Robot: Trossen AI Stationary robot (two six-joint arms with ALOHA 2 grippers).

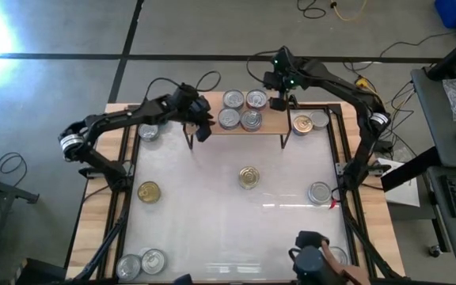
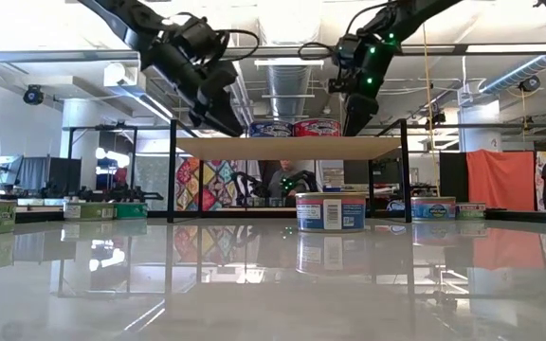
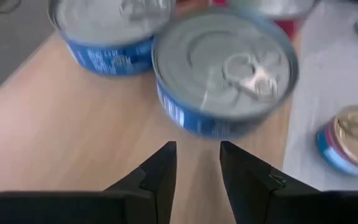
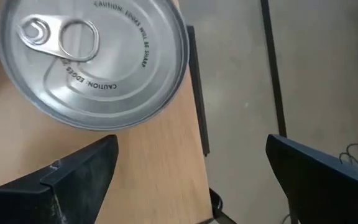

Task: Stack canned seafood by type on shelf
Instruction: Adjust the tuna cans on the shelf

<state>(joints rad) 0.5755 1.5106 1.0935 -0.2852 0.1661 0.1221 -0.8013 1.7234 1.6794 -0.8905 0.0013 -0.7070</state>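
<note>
High view shows the table (image 1: pixel 212 237), white and wood-edged, with broad bare room across its middle. The shelf (image 1: pixel 212 127) stands at the far edge, its long axis running left to right, black legs at its corners. Four tins sit on it in a tight two-by-two cluster (image 1: pixel 240 111), right of the board's centre, so the left part of the board lies bare. All tins stand upright, lids facing up.

The left gripper (image 1: pixel 200 123) hangs over the shelf's bare left part, near the cluster; its fingers (image 3: pixel 163 171) stand a narrow gap apart with nothing between them, pointing at a blue-sided tin (image 3: pixel 225 71). The right gripper (image 1: pixel 279 99) hovers at the shelf's right end, just beside the cluster, spread wide and empty, above a silver lid (image 4: pixel 92 62) close to the board's edge.

Loose tins ring the table: a gold one (image 1: pixel 248 176) mid-table, another gold one (image 1: pixel 149 191) left, two (image 1: pixel 311 122) right of the shelf, one (image 1: pixel 320 192) right, two (image 1: pixel 141 264) at the near left corner.
</note>
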